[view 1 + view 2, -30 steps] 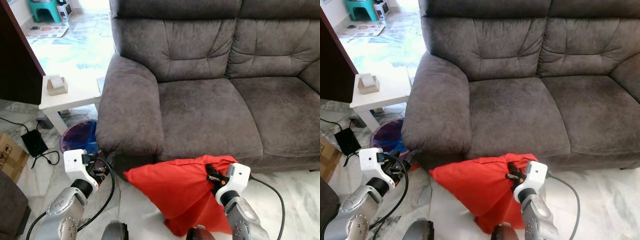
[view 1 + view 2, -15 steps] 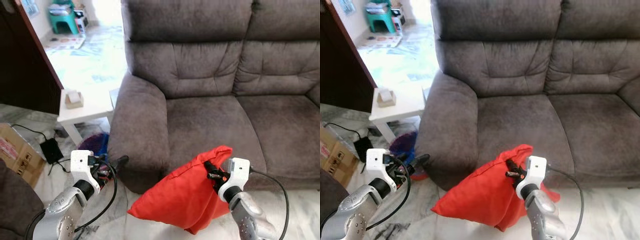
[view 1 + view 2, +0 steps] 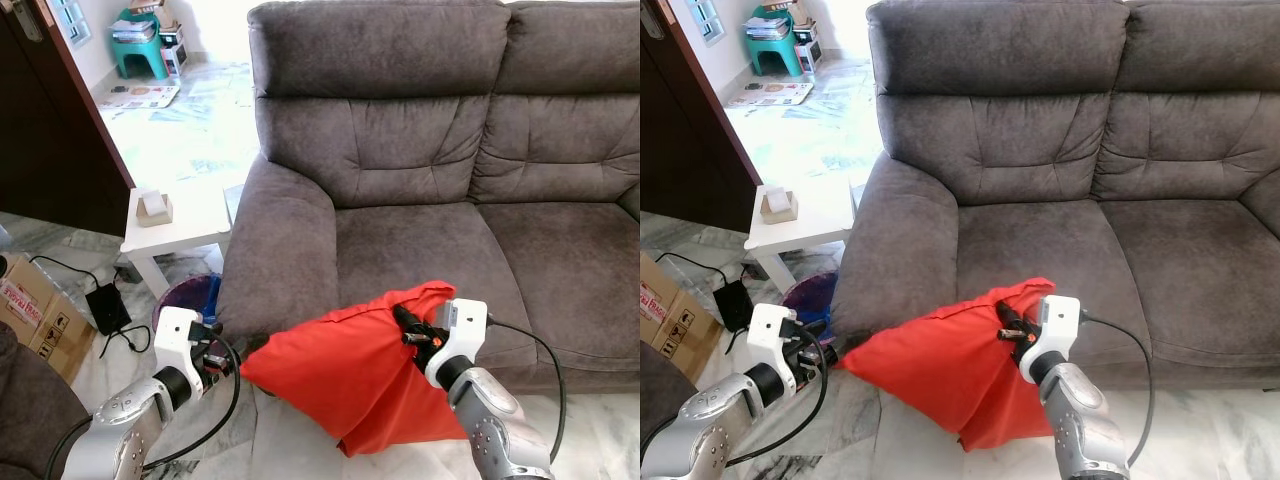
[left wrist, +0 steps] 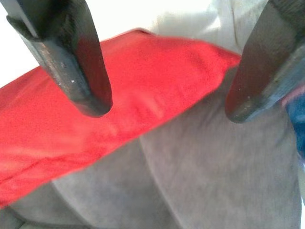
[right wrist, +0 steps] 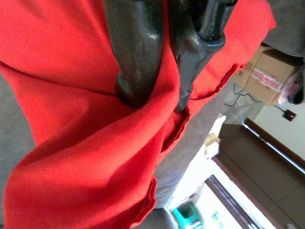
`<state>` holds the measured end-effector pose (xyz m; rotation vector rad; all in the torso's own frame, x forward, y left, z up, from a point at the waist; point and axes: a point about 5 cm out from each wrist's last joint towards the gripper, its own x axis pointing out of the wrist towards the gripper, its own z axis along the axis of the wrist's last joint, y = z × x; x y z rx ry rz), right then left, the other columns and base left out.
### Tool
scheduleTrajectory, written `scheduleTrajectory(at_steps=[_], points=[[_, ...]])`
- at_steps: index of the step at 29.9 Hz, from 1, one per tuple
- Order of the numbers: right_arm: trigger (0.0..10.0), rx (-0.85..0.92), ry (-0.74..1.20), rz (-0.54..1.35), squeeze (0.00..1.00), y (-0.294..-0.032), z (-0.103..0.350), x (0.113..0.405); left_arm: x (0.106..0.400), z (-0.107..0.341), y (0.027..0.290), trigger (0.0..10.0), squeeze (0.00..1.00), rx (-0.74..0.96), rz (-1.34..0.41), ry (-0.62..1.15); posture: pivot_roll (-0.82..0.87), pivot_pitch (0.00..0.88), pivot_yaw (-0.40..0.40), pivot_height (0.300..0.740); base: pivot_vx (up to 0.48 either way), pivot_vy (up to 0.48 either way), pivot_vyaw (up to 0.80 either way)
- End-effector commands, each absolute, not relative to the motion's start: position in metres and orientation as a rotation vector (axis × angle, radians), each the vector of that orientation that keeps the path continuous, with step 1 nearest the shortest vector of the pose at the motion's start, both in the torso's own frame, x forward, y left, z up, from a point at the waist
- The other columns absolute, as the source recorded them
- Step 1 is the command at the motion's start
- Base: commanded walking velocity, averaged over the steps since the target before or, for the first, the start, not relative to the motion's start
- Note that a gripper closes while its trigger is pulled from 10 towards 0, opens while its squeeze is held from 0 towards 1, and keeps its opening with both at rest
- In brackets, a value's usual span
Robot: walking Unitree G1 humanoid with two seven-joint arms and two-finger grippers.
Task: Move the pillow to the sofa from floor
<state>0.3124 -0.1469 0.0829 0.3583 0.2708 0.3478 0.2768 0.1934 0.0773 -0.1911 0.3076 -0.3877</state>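
A red pillow [image 3: 350, 375] is held up off the marble floor [image 3: 280, 455] by the right gripper [image 3: 412, 328], whose two black fingers [image 5: 138, 57] are clamped together on a bunched fold of fabric at the pillow's upper corner (the pinch is clear in the right wrist view). The pillow hangs at about 6 o'clock in the head views, its top corner in front of the seat edge of the grey sofa [image 3: 430, 170] and its left corner pointing toward 9 o'clock, close to the sofa's armrest [image 3: 275, 240]. The left gripper [image 4: 167, 102] is seen at about 8 o'clock, low beside the armrest front, its fingers [image 4: 78, 71] spread apart with nothing between them; the pillow and the sofa's fabric are seen beyond them. A purple bin [image 3: 185, 297] stands just behind that gripper, between the armrest and a small white side table [image 3: 175, 225] bearing a small box [image 3: 153, 207]. A cardboard box [image 3: 30, 310] and a black adapter [image 3: 105, 305] with its cable lie at 9 o'clock. A green stool [image 3: 138, 42] stands far off at 11 o'clock.
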Motion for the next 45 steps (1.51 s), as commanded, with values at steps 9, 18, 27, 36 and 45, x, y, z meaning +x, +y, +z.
scheduleTrajectory(at_steps=[9, 18, 27, 36, 45], points=[[10.0, 0.387, 0.094, 0.443, 0.00, -0.122, 0.132, 0.319, 0.275, 0.036, 0.204, 10.0, 0.00, -0.284, -0.132, 0.506, 0.11, 0.091, 0.023, 0.740, 0.000, 0.000, 0.00], [10.0, 0.403, 0.085, 0.451, 0.00, -0.119, 0.138, 0.317, 0.273, 0.030, 0.206, 10.0, 0.00, -0.408, -0.105, 0.520, 0.12, 0.093, 0.026, 0.740, 0.000, 0.000, 0.00], [10.0, 0.403, 0.082, 0.477, 0.00, -0.117, 0.141, 0.317, 0.261, 0.036, 0.203, 10.0, 0.00, -0.211, -0.390, 0.475, 0.12, 0.093, 0.021, 0.740, 0.000, 0.000, 0.00], [10.0, 0.369, 0.105, 0.576, 0.00, -0.117, 0.141, 0.314, 0.254, 0.042, 0.208, 10.0, 0.00, -0.026, -0.545, 0.430, 0.12, 0.092, 0.016, 0.740, 0.000, 0.000, 0.00], [10.0, 0.333, 0.111, 0.606, 0.00, -0.119, 0.142, 0.313, 0.255, 0.039, 0.218, 10.0, 0.00, 0.084, -0.580, 0.451, 0.11, 0.090, 0.015, 0.740, 0.000, 0.000, 0.00]])
